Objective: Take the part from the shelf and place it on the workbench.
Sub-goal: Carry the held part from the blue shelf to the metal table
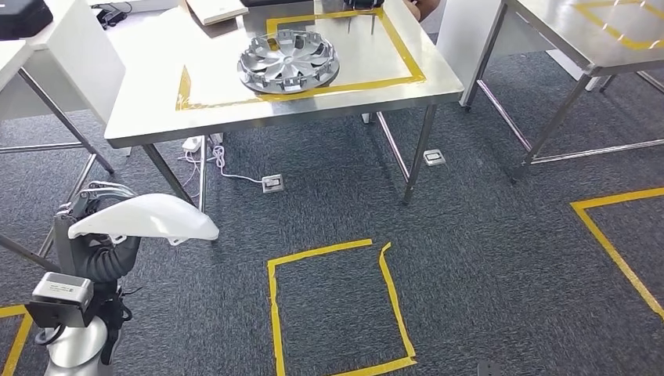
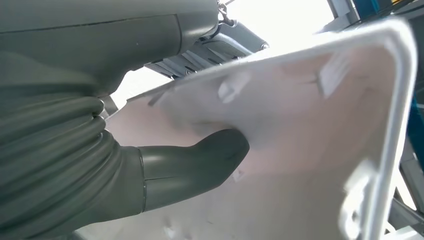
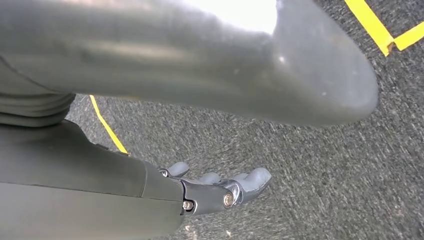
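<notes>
One white part (image 1: 149,217), one silver wheel cover (image 1: 288,61), two steel tables (image 1: 156,110) (one partly cropped), two floor sockets (image 1: 272,183).

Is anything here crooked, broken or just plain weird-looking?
Nothing looks broken or spilled. One oddity: the silver wheel cover on the steel workbench lies across the front line of the yellow tape rectangle, not fully inside it. The left robot hand holds a white plastic part.

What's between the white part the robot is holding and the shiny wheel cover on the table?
In the head view, between the white part and the wheel cover lie dark carpet, white cables and the table's edge.
</notes>
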Robot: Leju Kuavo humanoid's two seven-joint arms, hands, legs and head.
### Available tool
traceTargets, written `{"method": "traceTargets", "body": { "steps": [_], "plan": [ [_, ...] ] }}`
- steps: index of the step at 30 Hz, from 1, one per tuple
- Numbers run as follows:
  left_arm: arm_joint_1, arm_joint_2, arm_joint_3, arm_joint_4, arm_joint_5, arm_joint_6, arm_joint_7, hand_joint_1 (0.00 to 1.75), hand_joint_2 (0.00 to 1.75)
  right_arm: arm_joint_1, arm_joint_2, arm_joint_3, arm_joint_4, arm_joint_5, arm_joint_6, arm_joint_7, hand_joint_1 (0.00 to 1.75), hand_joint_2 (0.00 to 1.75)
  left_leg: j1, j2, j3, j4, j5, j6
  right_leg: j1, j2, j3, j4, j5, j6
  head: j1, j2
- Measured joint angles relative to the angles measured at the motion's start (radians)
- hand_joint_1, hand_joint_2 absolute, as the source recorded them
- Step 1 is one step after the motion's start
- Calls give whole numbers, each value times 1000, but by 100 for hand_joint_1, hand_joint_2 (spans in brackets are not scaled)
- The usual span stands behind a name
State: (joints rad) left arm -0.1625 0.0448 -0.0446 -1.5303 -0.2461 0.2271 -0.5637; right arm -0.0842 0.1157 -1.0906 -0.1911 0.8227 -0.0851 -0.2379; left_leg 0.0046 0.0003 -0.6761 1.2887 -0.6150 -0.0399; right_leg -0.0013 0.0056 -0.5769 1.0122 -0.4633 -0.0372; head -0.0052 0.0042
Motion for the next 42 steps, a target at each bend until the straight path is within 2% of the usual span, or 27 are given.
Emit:
{"method": "traceTargets", "body": {
  "steps": [1, 2, 3, 4, 6, 7, 10, 12, 14, 15, 16, 17, 19, 20, 21, 22, 25, 27, 29, 30, 31, 32, 34, 36, 38, 40, 42],
  "plan": [
    [3, 0, 0, 0, 0, 0, 0, 175, 175, 1, 0, 0, 0, 0, 0, 0, 0, 0, 0, 0, -9, -7, 18, 0, 0, 1, 7, 0, -6, 1, 0, 0],
    [4, 0, 0, -1, 0, 0, 0, 175, 175, 1, 0, 0, 0, 1, 0, 0, 0, 0, 0, 0, 1, -52, 56, 2, 0, 1, 16, 0, -12, 3, 0, 0],
    [5, 1, 1, -1, 0, 0, 0, 175, 175, 1, 1, 0, 0, 1, 1, 0, 0, 0, 0, 0, 24, -119, 105, 5, 0, 2, 25, 0, -19, 5, 0, 0],
    [5, 1, 1, -1, 0, 0, 0, 175, 175, 1, 1, 0, 0, 1, 1, 0, 0, 0, -1, 0, 47, -184, 137, 9, 0, 2, 33, 1, -25, 9, 0, 0],
    [6, 2, 3, -2, 0, 0, 0, 175, 175, 0, 2, 0, 0, 2, 3, 0, 0, 0, -6, 0, 74, -257, 152, 23, 2, 3, 39, 1, -34, 19, 0, 0],
    [7, 2, 4, -2, 0, 1, 0, 175, 175, -1, 2, 0, 0, 2, 4, 0, 0, 0, -7, 0, 76, -264, 145, 30, 3, 3, 41, 4, -35, 25, 0, 0],
    [9, 3, 5, -8, 0, 2, -1, 175, 175, -1, 1, 0, 0, 3, 7, -2, 0, 0, -3, -1, 98, -272, 153, 51, 3, 2, 37, 37, -43, 42, 2, 0],
    [10, 3, 6, -14, 0, 3, -2, 175, 175, -3, 2, 0, 0, 3, 10, -3, 0, 0, 0, -1, 110, -275, 148, 59, -1, 0, -9, 122, -79, 52, 4, 0],
    [13, 3, 6, -17, 0, 3, -2, 175, 175, -2, 3, 0, 0, 3, 14, -3, 0, 0, 0, -1, 114, -274, 141, 63, -4, -1, -89, 243, -127, 59, 5, 0],
    [16, 4, 6, -17, 0, 3, -2, 175, 175, -1, 3, 0, 0, 3, 16, -3, 0, 0, 0, -2, 117, -274, 136, 62, -5, -1, -121, 281, -135, 61, 6, 0],
    [18, 4, 6, -17, -1, 3, -1, 175, 175, 1, 3, 0, 0, 3, 17, -3, 0, 0, 0, -3, 122, -273, 130, 60, -7, -1, -138, 287, -124, 62, 6, 0],
    [20, 4, 6, -17, -2, 3, 0, 175, 175, 2, 3, 0, 0, 4, 19, -3, 0, 0, 1, -3, 131, -273, 123, 58, -8, -1, -136, 256, -92, 62, 6, 0],
    [19, 4, 6, -17, -6, 3, 3, 175, 175, 3, 3, 0, 0, 6, 21, -3, 0, 0, 2, -2, 151, -272, 108, 50, -9, -6, -92, 123, -4, 62, 6, 0],
    [17, 4, 6, -16, -8, 2, 4, 175, 175, 2, 3, 0, 0, 7, 22, -3, 0, 0, 1, -1, 159, -271, 100, 45, -7, -13, -71, 66, 13, 58, 7, 0],
    [15, 5, 6, -16, -10, 1, 5, 175, 175, 1, 3, 0, 0, 7, 22, -2, 0, 0, 0, 1, 162, -272, 93, 39, -4, -18, -58, 31, 20, 52, 8, 0],
    [12, 7, 6, -15, -11, 0, 6, 175, 175, 0, 3, 0, 0, 7, 22, -1, 0, 0, -2, 3, 166, -269, 90, 32, -3, -20, -54, 20, 14, 45, 8, 0],
    [2, 13, 5, -10, -12, -3, 6, 175, 175, 0, 3, 0, 0, 7, 22, -1, 0, 0, -3, 5, 169, -248, 83, 16, -7, -10, -36, 13, 15, 23, 9, 0],
    [-7, 16, 5, -6, -12, -3, 6, 175, 175, -2, 3, 0, 0, 7, 21, -2, 0, 0, -1, 4, 128, -172, 53, 8, -8, 1, -20, 11, 7, 11, 8, 0],
    [-11, 19, 5, 0, -11, -3, 6, 175, 175, -2, 3, 0, 0, 7, 20, -3, 0, 0, 0, 3, 53, -55, 7, 3, -6, 12, -10, 11, -4, 4, 7, 0],
    [-11, 20, 5, 3, -11, -3, 6, 175, 175, -2, 3, 0, 0, 7, 18, -3, 0, 0, 1, 3, 19, -15, -3, 1, -5, 17, -3, 11, -10, 3, 7, 0],
    [-10, 22, 5, 7, -10, -3, 6, 175, 175, 0, 3, 0, 0, 8, 17, -3, 0, 0, 1, 3, -2, -4, 6, 2, -4, 22, 5, 12, -17, 3, 7, 0],
    [-10, 23, 5, 9, -10, -3, 6, 175, 175, 1, 3, 0, 0, 9, 16, -3, 0, 0, 0, 2, -6, -27, 36, 5, -4, 26, 15, 12, -25, 3, 7, 0],
    [-11, 26, 5, 10, -9, -3, 6, 175, 175, 3, 3, 0, 0, 12, 14, -2, 0, 0, -2, 0, 20, -144, 130, 16, -3, 33, 38, 12, -43, 5, 7, 0],
    [-12, 28, 5, 12, -8, -3, 6, 175, 175, 2, 3, 0, 0, 14, 13, -2, 0, 0, -8, -3, 46, -235, 168, 27, -1, 38, 50, 12, -57, 14, 6, 0],
    [-13, 28, 5, 13, -7, -3, 6, 175, 175, 2, 3, 0, 0, 14, 12, -2, 0, 0, -12, -5, 55, -254, 160, 37, 1, 38, 57, 15, -65, 26, 4, 0],
    [-13, 29, 5, 13, -6, -3, 5, 175, 175, 0, 3, 0, 0, 14, 11, -2, 0, 0, -7, -6, 70, -261, 165, 48, 2, 32, 57, 27, -70, 35, 4, 0],
    [-15, 29, 6, 12, -6, -3, 5, 175, 175, -3, 4, 0, 0, 14, 11, -2, 0, 0, -3, -5, 88, -268, 160, 58, 1, 19, 18, 94, -84, 45, 5, 0]
  ]
}}
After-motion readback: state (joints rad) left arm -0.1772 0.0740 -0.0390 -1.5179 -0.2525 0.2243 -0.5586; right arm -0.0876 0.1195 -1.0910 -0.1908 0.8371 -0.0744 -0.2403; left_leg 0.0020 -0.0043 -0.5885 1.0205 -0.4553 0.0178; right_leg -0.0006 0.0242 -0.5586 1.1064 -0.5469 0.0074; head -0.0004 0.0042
